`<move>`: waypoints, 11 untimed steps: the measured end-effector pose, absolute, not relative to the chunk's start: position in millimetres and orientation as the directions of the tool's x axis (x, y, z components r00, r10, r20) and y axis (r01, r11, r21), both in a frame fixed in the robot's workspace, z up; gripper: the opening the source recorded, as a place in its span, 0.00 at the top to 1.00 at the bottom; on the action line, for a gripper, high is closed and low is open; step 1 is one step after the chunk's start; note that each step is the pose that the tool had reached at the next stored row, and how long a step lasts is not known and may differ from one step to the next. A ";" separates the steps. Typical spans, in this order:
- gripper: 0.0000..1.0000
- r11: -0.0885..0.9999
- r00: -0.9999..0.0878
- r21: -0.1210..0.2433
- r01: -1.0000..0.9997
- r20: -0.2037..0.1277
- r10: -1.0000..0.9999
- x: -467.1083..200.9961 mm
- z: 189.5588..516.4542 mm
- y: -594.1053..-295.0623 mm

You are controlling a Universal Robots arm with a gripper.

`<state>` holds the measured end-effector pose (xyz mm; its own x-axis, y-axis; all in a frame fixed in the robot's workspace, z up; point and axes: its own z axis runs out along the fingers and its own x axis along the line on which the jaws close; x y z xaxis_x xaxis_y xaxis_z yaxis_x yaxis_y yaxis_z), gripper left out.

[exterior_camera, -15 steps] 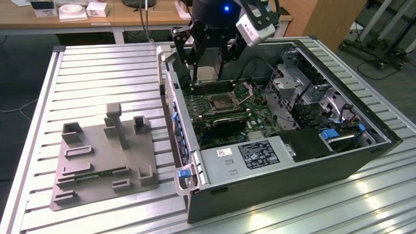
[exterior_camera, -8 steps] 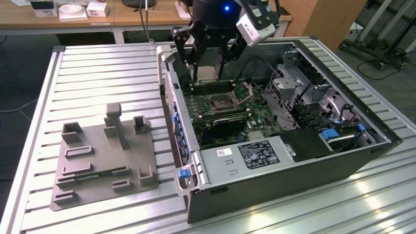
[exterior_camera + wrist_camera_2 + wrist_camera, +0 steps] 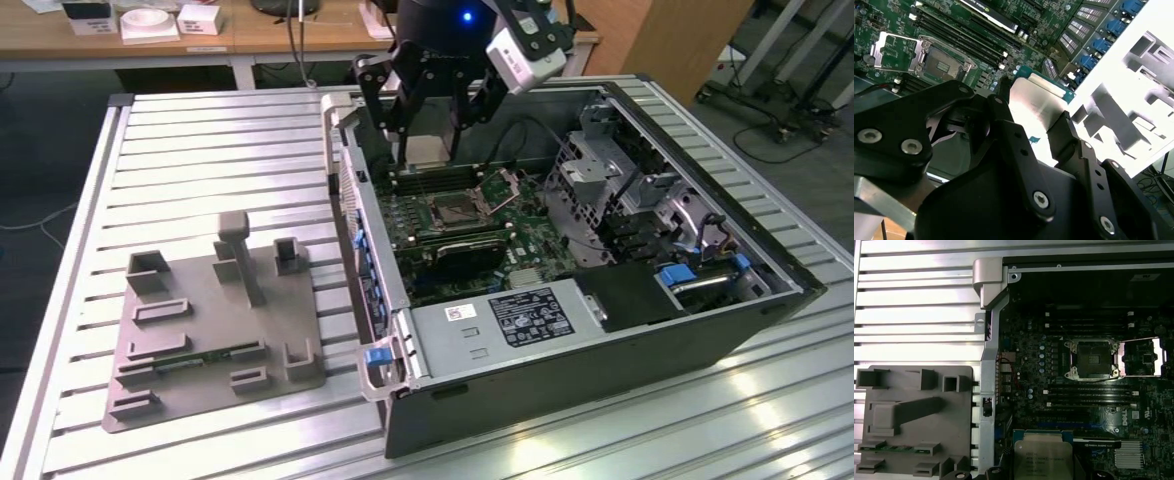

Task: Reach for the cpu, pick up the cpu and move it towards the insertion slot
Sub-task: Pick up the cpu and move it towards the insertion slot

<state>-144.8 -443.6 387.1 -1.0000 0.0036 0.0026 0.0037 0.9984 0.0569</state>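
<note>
- One cpu [image 3: 1036, 100] is already pinched between the two black fingers of the gripper [image 3: 1029, 117]; in the first wrist view the chip [image 3: 1044, 456] shows held flat, clear of the motherboard [image 3: 1029, 365].
- In the exterior view the gripper [image 3: 430, 150] hangs over the far left part of the open computer case [image 3: 747, 320], with the insertion slot [image 3: 451, 212] just below and slightly nearer.
- Judging by this, reaching and picking are done and the carry toward the slot is in hand; what remains calls for squaring the chip over the socket.
- The slot [image 3: 1091, 359] is open, its hinged frame plate [image 3: 1141, 357] folded aside, its dark centre bare.
- The grey fixture [image 3: 214, 330] on the bench [image 3: 200, 140], left of the case, holds a green memory stick [image 3: 200, 357] in a near recess.
</note>
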 end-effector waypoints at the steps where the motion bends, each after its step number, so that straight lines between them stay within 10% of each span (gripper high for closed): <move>1: 0.45 0.998 -1.000 0.057 0.004 0.003 0.004 -144.6 387.1 -443.5; 11: 0.45 0.998 -1.000 0.057 0.004 0.003 0.004 -142.7 386.9 -442.8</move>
